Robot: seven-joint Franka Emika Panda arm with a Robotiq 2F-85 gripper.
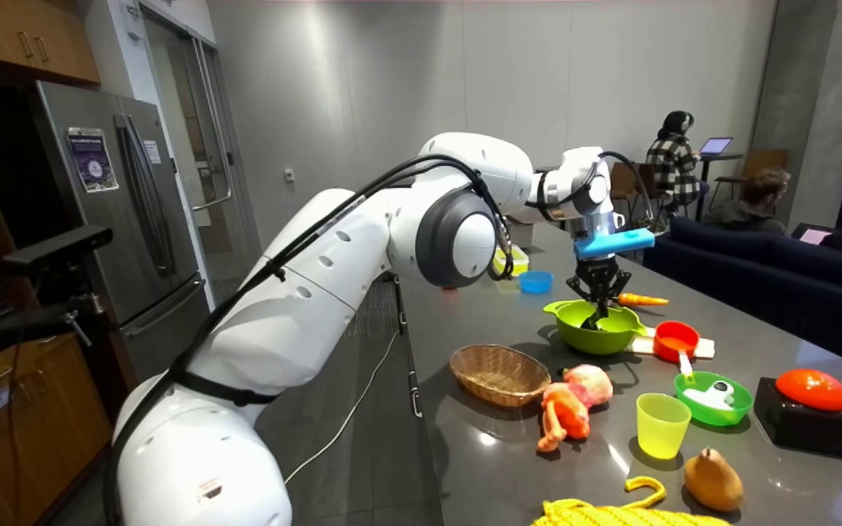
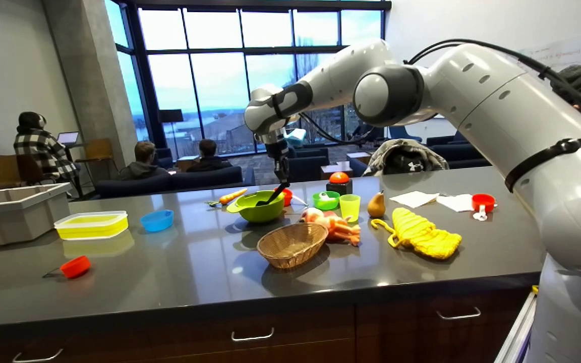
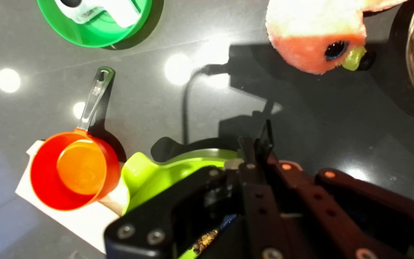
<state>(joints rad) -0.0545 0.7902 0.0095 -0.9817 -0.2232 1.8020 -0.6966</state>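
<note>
My gripper (image 1: 599, 298) points down over a lime-green bowl (image 1: 590, 342) with side handles. It also shows in an exterior view (image 2: 282, 176) and the wrist view (image 3: 259, 153). Its fingers are closed on a black utensil (image 2: 272, 195), which slants down into the bowl. Its handle end appears to stick out past the fingers in the wrist view. Golden-brown bits (image 3: 207, 240) and something blue show in the bowl (image 3: 147, 180), mostly hidden by the gripper. A red measuring cup (image 3: 74, 171) on a white napkin (image 3: 67, 225) sits beside the bowl. A carrot (image 1: 642, 300) lies behind it.
A wicker basket (image 2: 293, 245), an orange plush toy (image 1: 571, 409), a yellow cup (image 1: 662, 425), a small green bowl (image 1: 721, 415), a red button box (image 1: 812, 413), a pear (image 1: 713, 480) and yellow knitwear (image 2: 419, 234) stand nearby. A blue bowl (image 2: 157, 221), yellow container (image 2: 91, 227) and grey bin (image 2: 13, 214) are farther off.
</note>
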